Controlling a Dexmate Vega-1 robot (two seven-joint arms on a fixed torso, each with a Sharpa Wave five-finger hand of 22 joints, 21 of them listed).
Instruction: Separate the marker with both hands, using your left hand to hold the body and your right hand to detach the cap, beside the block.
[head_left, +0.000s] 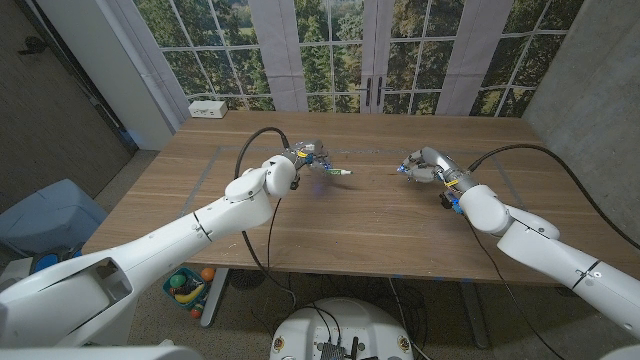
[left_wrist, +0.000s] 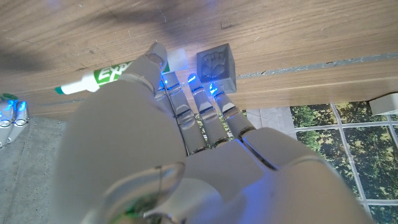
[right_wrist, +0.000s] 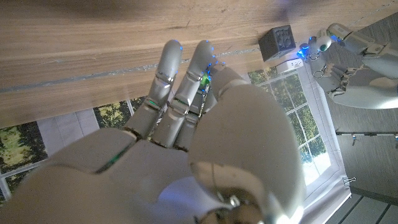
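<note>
While my left robot hand (head_left: 303, 160) hovers over the middle of the table (head_left: 380, 215), I see it gripping the marker body (head_left: 334, 171), which sticks out sideways from the fingers toward the right robot hand (head_left: 422, 166). From the left wrist view the marker body (left_wrist: 93, 79) reads clearly: a white barrel with green lettering that starts "EXP", ending in a green tip that is bare, with no cap on it. The thumb and fingers (left_wrist: 152, 62) close around the barrel's rear part, so that end is hidden from me.

Across a stretch of bare wood, my right robot hand is held well apart from the left one, its fingers curled inward. In the right wrist view I catch a thin strip of green (right_wrist: 203, 84) tucked between the thumb and the fingers (right_wrist: 189, 74); it looks like the cap, though most of it is covered and I cannot make out its shape. I take the right robot hand to be pinching that small green piece.

Close to the left robot hand's fingertips in the left wrist view sits the block (left_wrist: 217, 66), a small grey cube with a raised relief on its upper face, held up off the table just beside the marker body but not touching it. The same block (right_wrist: 277, 41) shows small and far off in the right wrist view, next to the left robot hand (right_wrist: 323, 46).

At the far edge of the table lies a small white box (head_left: 207, 108).
</note>
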